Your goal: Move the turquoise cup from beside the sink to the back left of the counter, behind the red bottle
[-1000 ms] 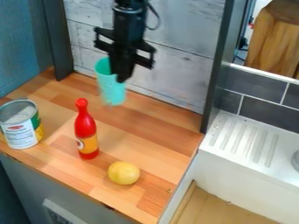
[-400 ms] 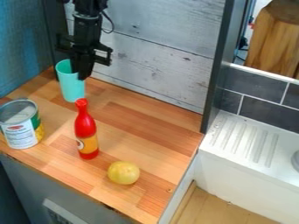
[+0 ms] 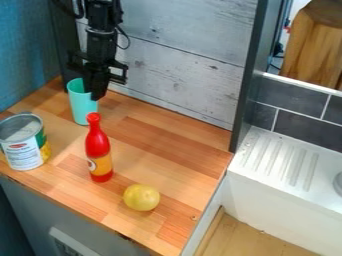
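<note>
The widest open stretch of the table (image 3: 174, 160) ran from the middle to the far right, bounded by the plank wall (image 3: 187, 75) behind and the dark post (image 3: 247, 82) at the right. In the far left stood the cup (image 3: 82, 109), with the blue wall (image 3: 23, 55) to its left. Nearer, the upright bottle (image 3: 98, 147) narrowed the way toward the cup from the front. A gap lay between the bottle and the can (image 3: 24, 154) at the left. The yellow potato (image 3: 141, 198) blocked low passage near the front edge, with bare wood to its right.
</note>
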